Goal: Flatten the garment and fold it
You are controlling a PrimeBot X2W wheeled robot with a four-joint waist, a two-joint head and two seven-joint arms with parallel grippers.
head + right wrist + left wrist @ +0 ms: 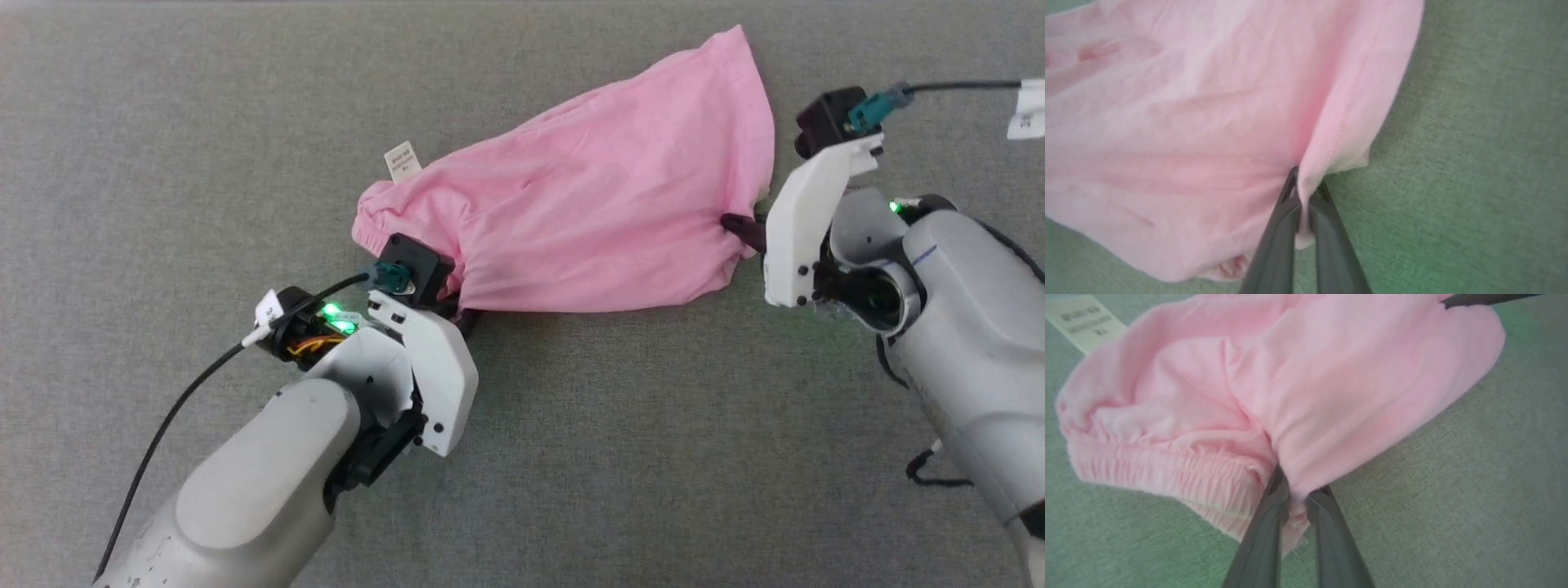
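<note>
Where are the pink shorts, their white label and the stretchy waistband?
shorts (604, 188), head view, middle of the pink cloth
label (403, 162), head view, centre of the white tag
waistband (1167, 473), left wrist view, the gathered strip

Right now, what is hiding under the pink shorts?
The grey surface shows all around the pink shorts and likely runs beneath them. Anything lying under the cloth is covered, so I cannot tell.

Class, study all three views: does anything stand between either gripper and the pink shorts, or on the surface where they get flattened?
Nothing visible does. The left gripper and right gripper each pinch the pink shorts directly, at opposite ends, and nothing lies on the grey surface around them.
</note>
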